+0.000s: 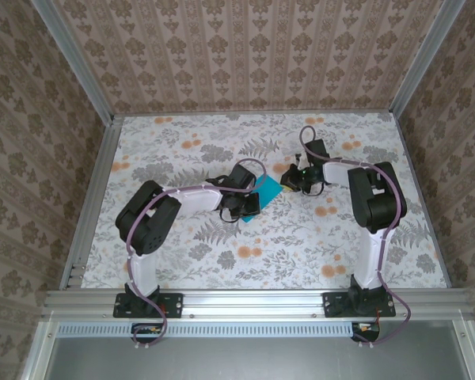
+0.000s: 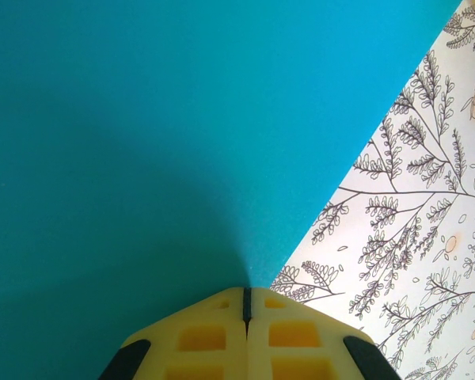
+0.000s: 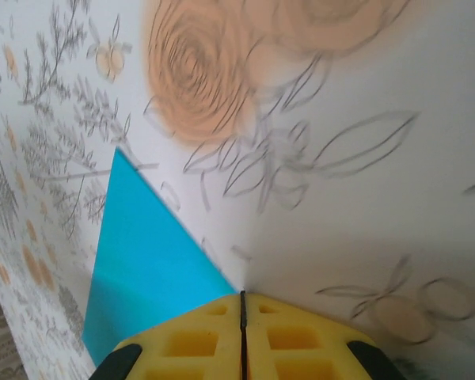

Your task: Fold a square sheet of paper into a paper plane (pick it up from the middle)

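Yellow fingers (image 2: 206,336) of left gripper (image 2: 245,294) are pressed together, pinching the blue paper sheet (image 2: 142,142) at its edge. Right gripper (image 3: 242,297) is closed on a corner too. Sheet is betw. both grippers, mid floral table (image 1: 182,150). Patterned brown walls (image 1: 245,47) and metal frame (image 1: 253,302) stand around.

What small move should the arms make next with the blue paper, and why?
Probably bring the two grippers slowly toward each other, so the centre fold in the square sheet of paper is pressed flat. The left gripper and the right gripper both look shut on its edges from opposite sides, and it is already folded in half.
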